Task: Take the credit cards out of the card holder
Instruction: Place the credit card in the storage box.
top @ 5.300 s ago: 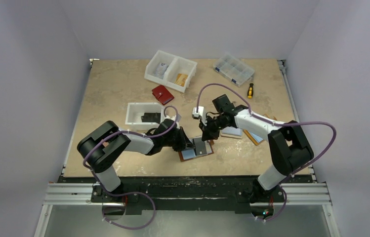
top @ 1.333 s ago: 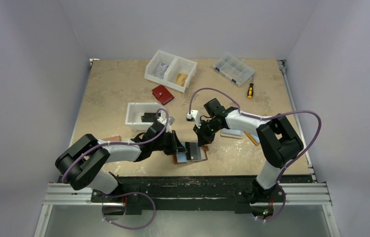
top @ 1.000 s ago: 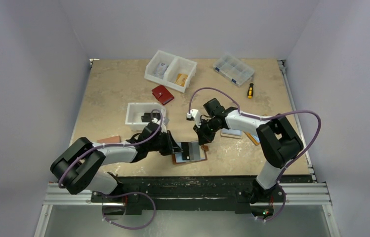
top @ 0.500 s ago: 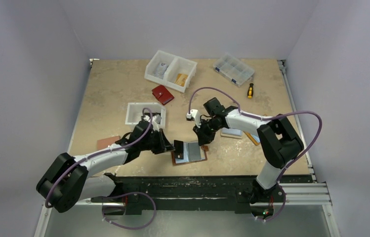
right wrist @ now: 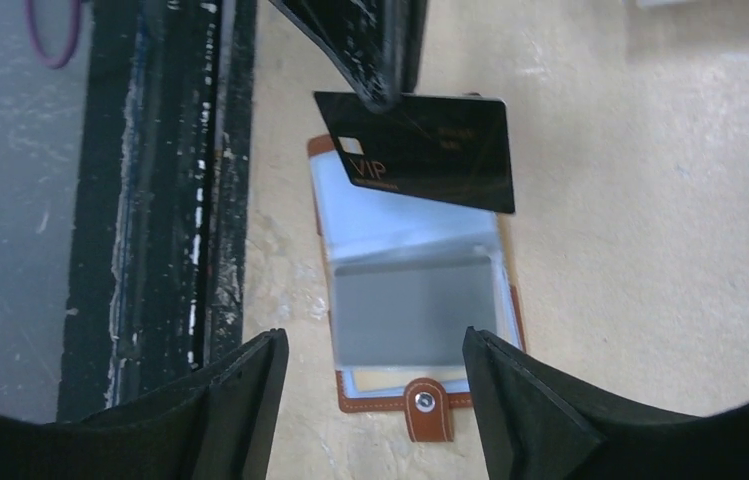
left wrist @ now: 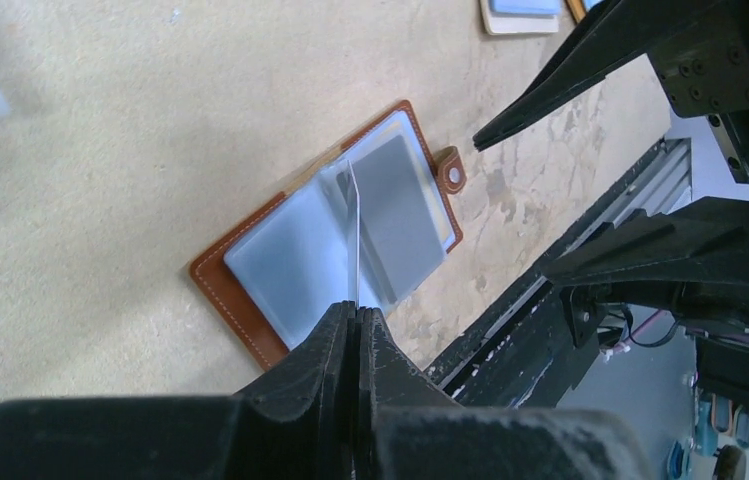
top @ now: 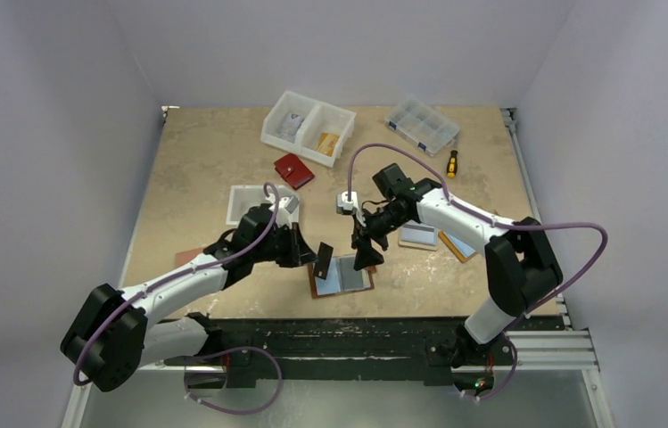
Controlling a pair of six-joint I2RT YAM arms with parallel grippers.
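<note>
Left wrist view puts the left gripper (left wrist: 355, 318) at the bottom centre, its two fingers clenched on one corner of a black card (left wrist: 357, 235), seen here edge-on as a thin pale line. From the right wrist the same black card (right wrist: 425, 160) shows its full face with gold "VIP" lettering, held in the air above the card holder (right wrist: 415, 405) and outside its pockets. The card holder (left wrist: 240, 305) lies open and flat on the table (top: 205, 152), clear sleeves up, its brown stitched border showing all round and the snap tab (left wrist: 449, 175) sticking out on one short side. A grey card (right wrist: 415, 308) sits in the sleeve next to the tab. The right gripper (right wrist: 372, 338) hovers over the tab end with its fingers spread wide and nothing between them. In the top view the left gripper (top: 303, 251) and right gripper (top: 367, 253) face each other across the card holder (top: 341, 275), with the black card (top: 323, 259) tilted between them. The holder is near the table's near edge, just beside the black rail (top: 339, 330), so little room is left on that side. Two tan holders with blue panels (top: 419, 235) lie near on the right. A white tray (top: 245, 203) sits behind the left arm, with a red wallet (top: 293, 170), a white bin (top: 309, 127), a clear box (top: 421, 124) and a screwdriver (top: 451, 163) farther back. Bare tabletop opens at the far left.
</note>
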